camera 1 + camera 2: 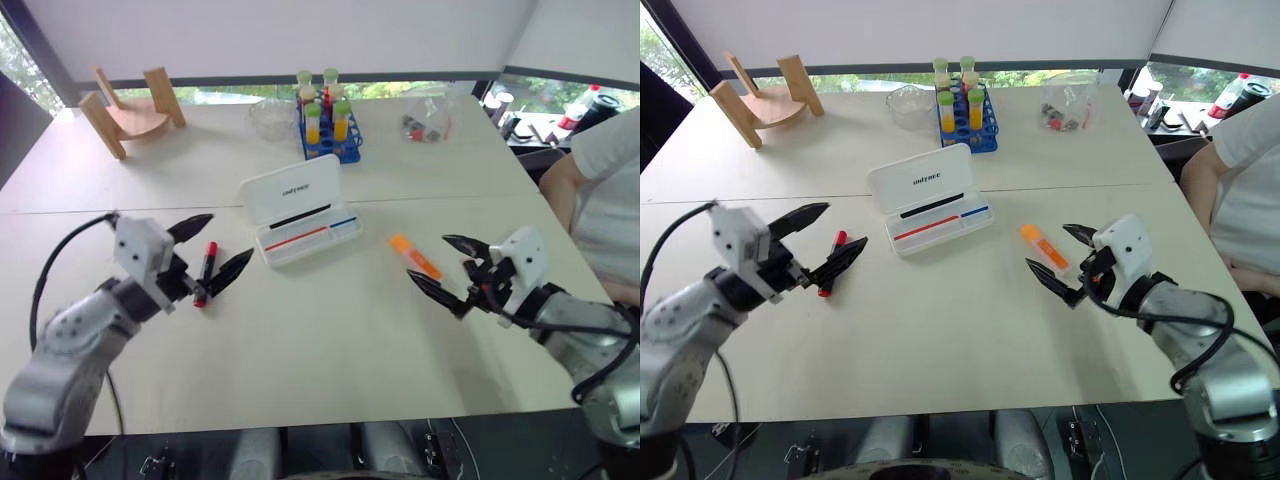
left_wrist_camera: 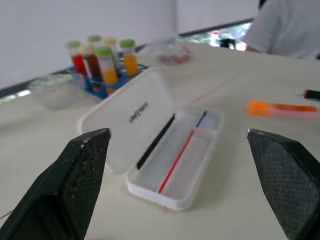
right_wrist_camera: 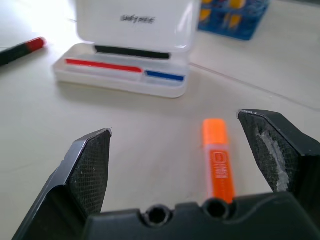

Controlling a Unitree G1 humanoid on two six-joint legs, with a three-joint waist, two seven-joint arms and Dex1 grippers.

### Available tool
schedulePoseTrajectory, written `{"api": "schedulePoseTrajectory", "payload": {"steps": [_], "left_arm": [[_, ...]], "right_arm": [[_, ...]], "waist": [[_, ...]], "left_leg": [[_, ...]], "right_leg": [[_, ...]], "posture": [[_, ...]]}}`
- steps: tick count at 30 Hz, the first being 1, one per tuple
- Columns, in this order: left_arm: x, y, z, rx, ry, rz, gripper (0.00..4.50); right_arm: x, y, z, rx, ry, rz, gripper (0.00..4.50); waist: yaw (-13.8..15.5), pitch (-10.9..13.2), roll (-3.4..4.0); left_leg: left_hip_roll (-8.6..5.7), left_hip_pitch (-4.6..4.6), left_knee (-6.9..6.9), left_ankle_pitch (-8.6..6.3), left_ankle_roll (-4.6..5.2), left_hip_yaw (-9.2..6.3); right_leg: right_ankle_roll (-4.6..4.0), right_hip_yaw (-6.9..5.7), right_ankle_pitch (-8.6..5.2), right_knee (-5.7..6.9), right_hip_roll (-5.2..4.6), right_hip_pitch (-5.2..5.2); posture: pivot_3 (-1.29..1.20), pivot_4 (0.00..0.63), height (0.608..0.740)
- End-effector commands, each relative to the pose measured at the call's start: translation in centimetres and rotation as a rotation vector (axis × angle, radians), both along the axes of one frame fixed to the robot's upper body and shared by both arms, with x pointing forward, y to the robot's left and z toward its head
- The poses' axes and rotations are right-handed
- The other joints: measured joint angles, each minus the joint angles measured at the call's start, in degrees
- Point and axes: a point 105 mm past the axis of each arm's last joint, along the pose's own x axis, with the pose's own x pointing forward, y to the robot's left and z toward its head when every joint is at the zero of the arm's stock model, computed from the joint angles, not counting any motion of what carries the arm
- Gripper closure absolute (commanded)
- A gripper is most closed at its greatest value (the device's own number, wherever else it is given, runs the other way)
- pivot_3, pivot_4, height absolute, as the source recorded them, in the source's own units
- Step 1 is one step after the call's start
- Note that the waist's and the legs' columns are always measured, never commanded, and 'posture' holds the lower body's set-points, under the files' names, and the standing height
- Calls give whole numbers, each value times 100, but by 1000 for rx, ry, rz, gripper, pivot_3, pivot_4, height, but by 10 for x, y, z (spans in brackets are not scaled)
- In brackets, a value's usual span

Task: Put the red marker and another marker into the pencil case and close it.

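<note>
Broadly, the white bench (image 1: 330, 350) carries the pencil case (image 1: 300, 215), lid up, at its middle. Both claws hover spread wide and empty: left claw (image 1: 212, 250) well above the red marker (image 1: 206, 272), right claw (image 1: 450, 267) just beside the orange marker (image 1: 415, 256)

We see the scene lit evenly and brightly, with daylight coming through the window strip behind the table (image 1: 330, 330). Shadows under things are soft and faint. In the right wrist view a washed-out glare spreads over the tabletop beside the pencil case (image 3: 130, 55), and the far blue rack (image 3: 235, 20) is out of focus. In the left wrist view the orange marker (image 2: 280, 108) is smeared with blur and the background looks soft. The head views bend straight table edges slightly toward the corners.
</note>
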Motion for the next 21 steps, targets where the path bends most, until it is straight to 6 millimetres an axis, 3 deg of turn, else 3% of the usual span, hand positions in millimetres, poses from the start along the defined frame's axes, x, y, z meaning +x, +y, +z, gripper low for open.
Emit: {"api": "schedulePoseTrajectory", "payload": {"steps": [1,7,11,21], "left_arm": [[13,-18,-9,72,93,-242,26],[45,-46,-42,194,157,-443,26],[60,-62,-61,242,176,-489,26],[82,-69,-93,323,234,-443,26]], "right_arm": [[-8,12,23,-22,32,170,0],[-5,16,44,-69,22,260,0],[-1,17,52,-78,-11,249,0],[-2,19,56,-65,-52,218,0]], "waist": [[10,2,2],[16,6,-3],[23,11,-9],[21,14,-12]], "left_leg": [[1,-7,-1,0,1,-5],[0,-25,-6,-7,12,-6],[1,-33,-3,-8,14,-6],[1,-33,6,-8,14,-7]], "right_leg": [[2,-5,1,2,3,-6],[10,-9,-3,-10,5,-19],[10,-9,-3,-9,3,-26],[13,-9,-2,1,2,-27]], "posture": [[0,150,740],[0,150,740],[0,150,740],[0,150,740]]}}
